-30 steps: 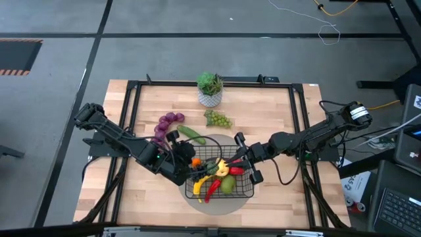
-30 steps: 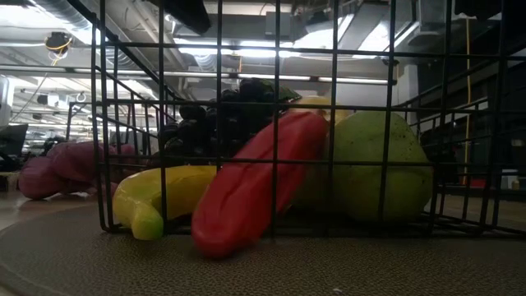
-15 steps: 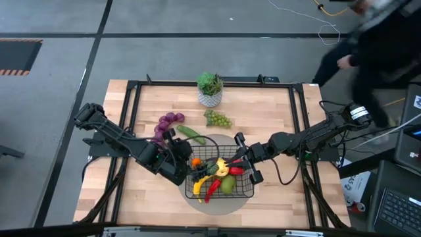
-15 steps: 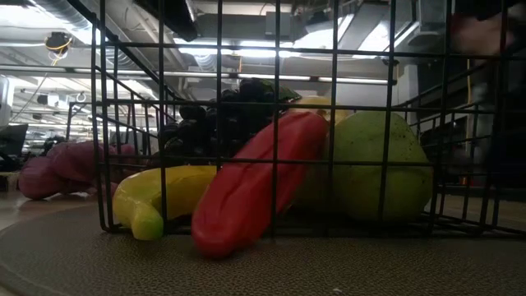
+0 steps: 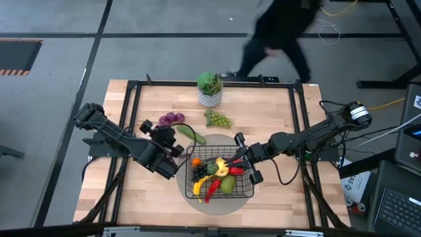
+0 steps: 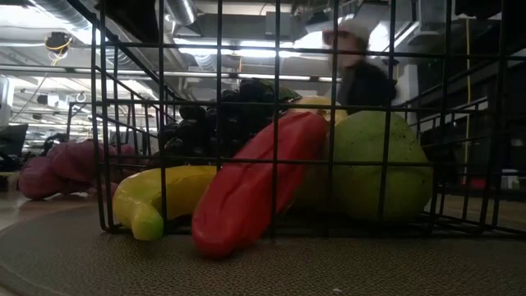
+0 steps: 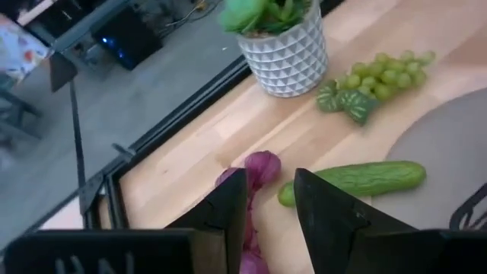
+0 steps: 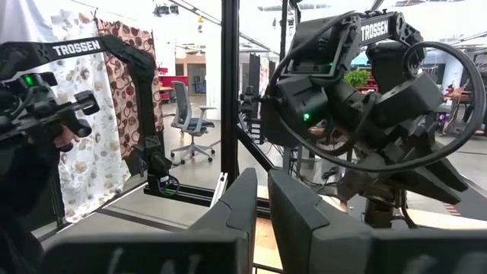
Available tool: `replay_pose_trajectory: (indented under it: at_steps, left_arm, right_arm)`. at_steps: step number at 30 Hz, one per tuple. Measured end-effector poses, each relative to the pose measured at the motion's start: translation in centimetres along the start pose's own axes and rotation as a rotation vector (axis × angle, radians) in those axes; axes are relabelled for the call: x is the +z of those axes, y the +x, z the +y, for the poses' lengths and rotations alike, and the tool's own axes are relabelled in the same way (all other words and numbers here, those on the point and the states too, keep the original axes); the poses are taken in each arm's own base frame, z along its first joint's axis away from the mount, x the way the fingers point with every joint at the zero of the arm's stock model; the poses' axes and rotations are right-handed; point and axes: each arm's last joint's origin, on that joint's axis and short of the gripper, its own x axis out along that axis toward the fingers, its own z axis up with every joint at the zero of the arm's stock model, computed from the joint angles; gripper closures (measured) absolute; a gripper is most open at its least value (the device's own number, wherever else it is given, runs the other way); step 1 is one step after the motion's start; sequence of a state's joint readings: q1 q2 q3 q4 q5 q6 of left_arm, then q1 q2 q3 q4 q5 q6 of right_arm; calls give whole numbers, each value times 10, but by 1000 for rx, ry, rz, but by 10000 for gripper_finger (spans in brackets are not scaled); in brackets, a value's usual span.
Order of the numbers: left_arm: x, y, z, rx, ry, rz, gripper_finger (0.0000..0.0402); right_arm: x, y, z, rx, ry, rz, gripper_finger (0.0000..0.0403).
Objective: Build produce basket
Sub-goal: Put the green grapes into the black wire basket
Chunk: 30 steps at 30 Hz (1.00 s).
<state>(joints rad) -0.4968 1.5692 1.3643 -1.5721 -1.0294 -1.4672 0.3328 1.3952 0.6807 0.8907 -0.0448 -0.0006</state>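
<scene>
Since a moment ago, we see the left tool has pulled back from the basket toward the purple grapes and the cucumber. Its fingers are apart and hold nothing. The right tool is over the basket's far right side with its fingers close together; we see nothing held. The basket sits on the desk with a banana, red pepper and pear inside. A person walks past behind the desk.
</scene>
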Motion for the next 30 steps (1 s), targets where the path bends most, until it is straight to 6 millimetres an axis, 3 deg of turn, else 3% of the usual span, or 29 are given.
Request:
replay_pose_trajectory:
  at_steps: [23,30]
  left_arm:
    - [-1,-1,0,-4,64,0,296]
    - [-1,-1,0,-4,64,1,296]
  right_arm:
    - [0,0,0,-7,-8,-3,363]
    - [1,-2,-17,-242,-48,1,321]
